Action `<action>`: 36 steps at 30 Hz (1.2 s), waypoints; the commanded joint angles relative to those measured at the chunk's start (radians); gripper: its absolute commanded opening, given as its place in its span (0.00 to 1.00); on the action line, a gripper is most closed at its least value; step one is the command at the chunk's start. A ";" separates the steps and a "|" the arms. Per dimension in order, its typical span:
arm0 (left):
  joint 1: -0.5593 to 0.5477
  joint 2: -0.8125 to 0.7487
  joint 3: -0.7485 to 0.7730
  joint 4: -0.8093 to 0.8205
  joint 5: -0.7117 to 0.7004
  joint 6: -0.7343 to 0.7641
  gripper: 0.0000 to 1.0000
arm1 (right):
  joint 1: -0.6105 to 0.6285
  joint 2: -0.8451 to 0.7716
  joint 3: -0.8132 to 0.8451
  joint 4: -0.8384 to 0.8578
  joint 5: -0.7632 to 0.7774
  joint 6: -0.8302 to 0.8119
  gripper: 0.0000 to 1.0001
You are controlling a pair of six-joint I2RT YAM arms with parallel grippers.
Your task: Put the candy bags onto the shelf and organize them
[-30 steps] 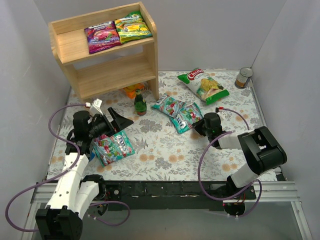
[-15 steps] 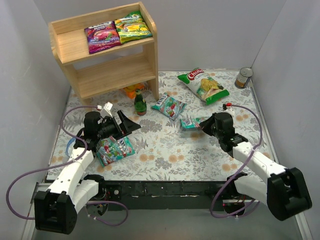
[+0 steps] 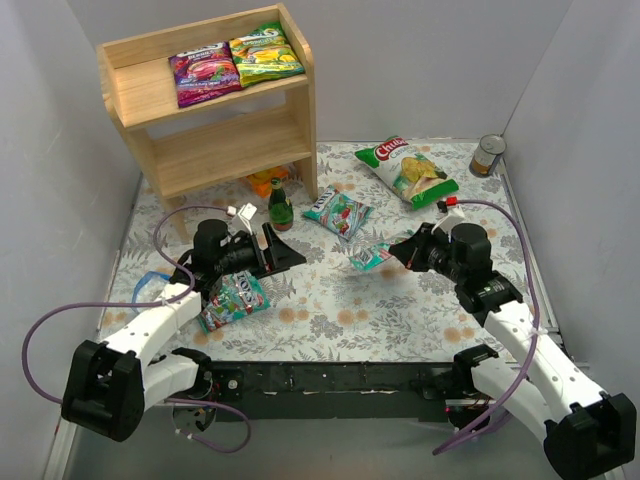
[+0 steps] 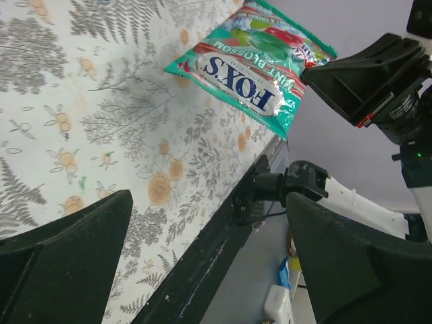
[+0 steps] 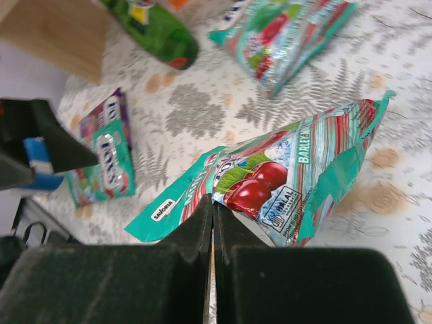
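The wooden shelf [image 3: 215, 140] stands at the back left, with a magenta candy bag [image 3: 205, 75] and a yellow-green one [image 3: 265, 52] on its top tier. My right gripper [image 3: 405, 252] is shut on the edge of a teal candy bag [image 3: 372, 258], held off the table; in the right wrist view the gripper [image 5: 214, 209] pinches that bag [image 5: 297, 175]. Another teal bag [image 3: 337, 212] lies on the table. My left gripper [image 3: 288, 254] is open and empty, pointing at the held bag [image 4: 260, 67]. A teal bag on a purple one [image 3: 232, 298] lies under the left arm.
A white-and-green chip bag [image 3: 405, 170] and a can [image 3: 488, 155] lie at the back right. A green bottle [image 3: 280, 208] stands by the shelf's front right corner, with an orange object [image 3: 265, 182] behind it. A blue item [image 3: 150, 285] lies at the left edge.
My right gripper has picked one teal bag off the table and lifted it up. My left gripper, still open, has swung right towards the middle.
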 commanded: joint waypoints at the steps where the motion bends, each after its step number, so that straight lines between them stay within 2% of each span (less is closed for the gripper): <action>1: -0.067 0.008 0.012 0.144 0.071 -0.008 0.98 | -0.001 -0.082 0.081 0.128 -0.312 -0.125 0.01; 6: -0.110 0.019 0.027 0.230 0.146 -0.028 0.98 | -0.003 -0.122 0.129 0.164 -0.525 -0.145 0.01; 7: -0.116 0.011 0.030 0.262 0.160 -0.028 0.98 | -0.003 -0.138 0.130 0.194 -0.609 -0.146 0.01; 14: -0.203 0.014 0.053 0.411 0.263 -0.048 0.98 | -0.001 -0.182 0.130 0.355 -0.888 -0.099 0.01; 18: -0.260 0.035 0.046 0.539 0.277 -0.133 0.98 | 0.002 -0.202 0.119 0.480 -0.967 -0.053 0.01; 22: -0.301 0.068 0.032 0.780 0.289 -0.258 0.98 | 0.000 -0.217 0.116 0.524 -1.019 -0.031 0.01; 25: -0.349 0.115 0.053 0.880 0.301 -0.318 0.98 | 0.002 -0.221 0.115 0.524 -1.030 -0.031 0.01; 28: -0.407 0.160 0.079 0.928 0.298 -0.336 0.92 | 0.003 -0.224 0.104 0.527 -1.028 -0.033 0.01; 29: -0.427 0.167 0.087 0.929 0.300 -0.336 0.88 | 0.003 -0.224 0.104 0.527 -1.027 -0.031 0.01; 30: -0.430 0.175 0.095 0.920 0.302 -0.329 0.79 | 0.003 -0.228 0.101 0.523 -1.024 -0.033 0.01; 33: -0.432 0.154 0.112 0.815 0.259 -0.255 0.62 | 0.003 -0.236 0.101 0.492 -1.008 -0.054 0.01; 36: -0.432 0.106 0.139 0.663 0.214 -0.153 0.56 | 0.003 -0.251 0.115 0.413 -0.985 -0.092 0.01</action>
